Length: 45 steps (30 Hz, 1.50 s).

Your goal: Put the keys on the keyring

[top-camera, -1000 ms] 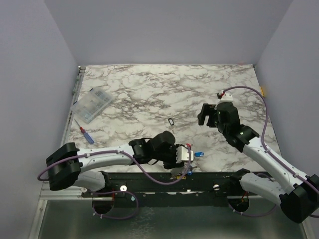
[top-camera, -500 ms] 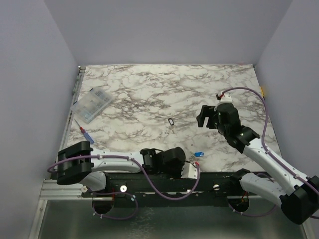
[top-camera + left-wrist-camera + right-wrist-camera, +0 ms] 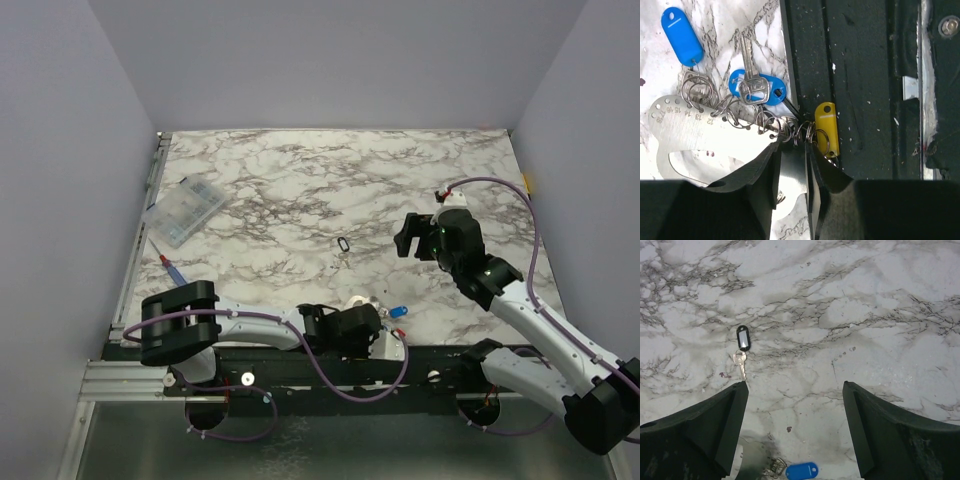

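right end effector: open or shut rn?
Open. In the right wrist view the right end effector has its fingers spread wide, with tabletop, a blue tag and some keyrings in view between them and nothing held.

The keys [image 3: 751,86] are shiny silvery metal with glossy plastic tags; the table [image 3: 865,300] is smooth, marble-patterned.

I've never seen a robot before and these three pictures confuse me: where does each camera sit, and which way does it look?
Top external: fixed above and behind, looking down on the marble table; left arm and right arm show whole.
Left wrist: looks down past the left gripper, part open at the key bunch, at the table's near edge and black base rail.
Right wrist: looks down at marble and a black-tagged key, framed by the open right gripper.
Shared: the blue tag appears in all three.
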### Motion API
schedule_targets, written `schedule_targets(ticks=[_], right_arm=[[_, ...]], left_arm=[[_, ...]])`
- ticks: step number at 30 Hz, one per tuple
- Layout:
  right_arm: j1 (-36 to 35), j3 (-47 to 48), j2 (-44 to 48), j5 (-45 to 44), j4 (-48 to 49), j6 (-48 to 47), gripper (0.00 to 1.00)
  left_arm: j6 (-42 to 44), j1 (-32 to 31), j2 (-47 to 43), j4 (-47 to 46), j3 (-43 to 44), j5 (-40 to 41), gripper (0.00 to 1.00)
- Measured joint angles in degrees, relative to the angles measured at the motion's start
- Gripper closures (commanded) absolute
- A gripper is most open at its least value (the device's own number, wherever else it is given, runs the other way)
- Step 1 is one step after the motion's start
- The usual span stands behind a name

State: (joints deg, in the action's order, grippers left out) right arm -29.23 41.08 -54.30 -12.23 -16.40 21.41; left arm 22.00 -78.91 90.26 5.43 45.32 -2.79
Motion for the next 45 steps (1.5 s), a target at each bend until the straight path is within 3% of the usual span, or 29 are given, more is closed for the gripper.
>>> schedule_targets(ticks=[12,22,26,29,36,45], right_arm=[[0.0,-0.02,0.26,1.05,0.09,0.0,0.14],[0.0,-0.02,0.46,1.27,0.2,-0.02,0.14],[0.0,-0.02,0.52,1.29,0.26,-0.02,0.14],[0.0,-0.26,1.03,1.49,0.5,-0.02,0.14],[0.0,-1.16,3.08,2.45,1.79,-0.09,0.15],[0.0,-1.75,4.46,2.69,2.49,-0.44,0.15]], left_arm=[[-2.62,-0.22,0.31,-1.55,0.74,6.23,0.68],[-3.06,5.2,1.46,-3.89,0.57,8.52,0.69],[-2.71,8.2,0.9,-3.54,-0.11,9.75,0.6],[-2.51,9.18,-1.46,-2.84,-0.68,9.46,0.58],[0.2,9.92,-9.35,-4.15,-1.73,6.05,0.62],[2.05,10.64,-7.8,-10.86,-4.52,2.32,0.62]])
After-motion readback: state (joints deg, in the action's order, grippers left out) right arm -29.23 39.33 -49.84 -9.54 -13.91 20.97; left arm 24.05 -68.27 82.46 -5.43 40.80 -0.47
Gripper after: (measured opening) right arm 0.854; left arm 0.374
